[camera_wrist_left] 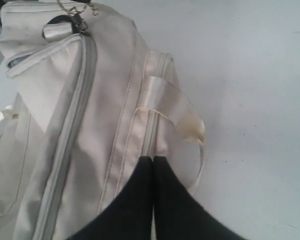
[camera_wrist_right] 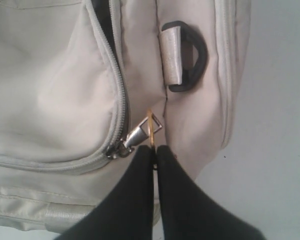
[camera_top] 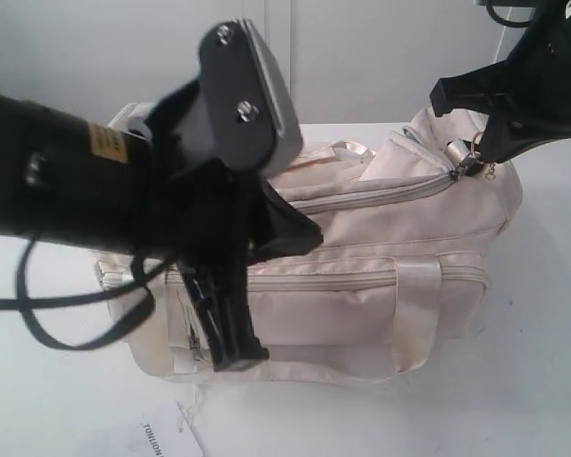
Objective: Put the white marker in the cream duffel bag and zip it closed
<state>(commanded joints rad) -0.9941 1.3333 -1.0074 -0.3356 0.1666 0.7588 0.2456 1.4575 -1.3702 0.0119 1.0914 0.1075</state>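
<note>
**A:** What fills the near view?

**B:** My left arm [camera_top: 76, 181], closest to the lens, on the left. Its left gripper [camera_wrist_left: 153, 160] hovers in the air, clear of the cream duffel bag [camera_top: 362, 314]. The fingers are pressed together, tips touching nothing. I judge it waits there while the zip is pulled. No fabric is caught between the tips.

**A:** And further right?

**B:** The top zip [camera_top: 381, 193] runs across, teeth meshed along the stretch behind the slider. At the bag's right end my right gripper [camera_wrist_right: 154, 150] pinches the gold ring pull [camera_wrist_right: 151, 127], near the black end ring [camera_wrist_right: 192, 65]. The slider sits at the corner, with the track still open beyond it.

**A:** The white marker?

**B:** It shows in no view. With the zip drawn partly over, I judge it is inside, but I cannot confirm that.
</note>
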